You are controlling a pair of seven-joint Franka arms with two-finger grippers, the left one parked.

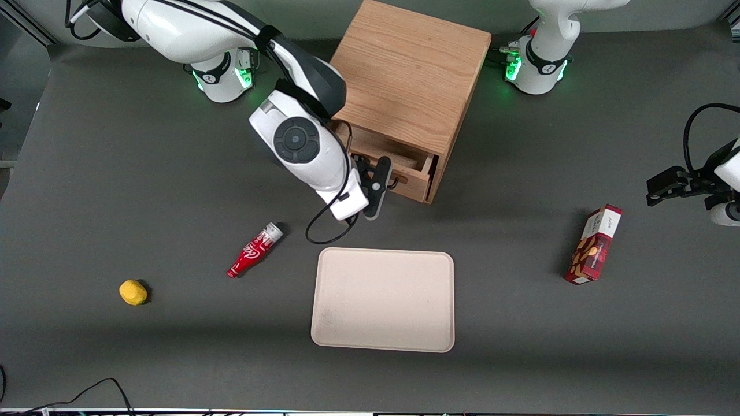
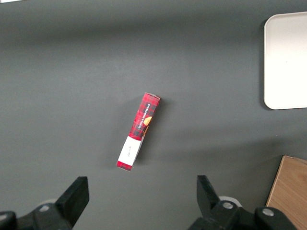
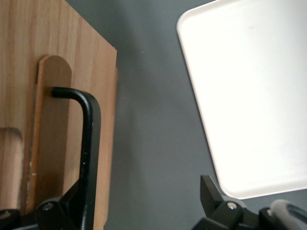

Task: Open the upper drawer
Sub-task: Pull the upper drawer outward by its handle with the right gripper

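Observation:
The wooden cabinet (image 1: 404, 75) stands at the back of the table. Its upper drawer (image 1: 404, 173) is pulled partway out, and the inside of its shallow tray shows. My right gripper (image 1: 377, 188) is at the drawer's front, open, with its jaws wide apart (image 3: 139, 208). The thin black handle (image 3: 88, 143) on the light oak drawer front (image 3: 57, 120) lies just inside one finger (image 3: 60, 213). The other finger (image 3: 213, 196) hangs over the bare table. The lower drawer is hidden.
A cream tray (image 1: 381, 300) lies nearer the front camera than the cabinet and shows in the right wrist view (image 3: 249, 96). A red bottle (image 1: 254, 250) and a yellow fruit (image 1: 133, 292) lie toward the working arm's end. A red box (image 1: 595, 245) lies toward the parked arm's end.

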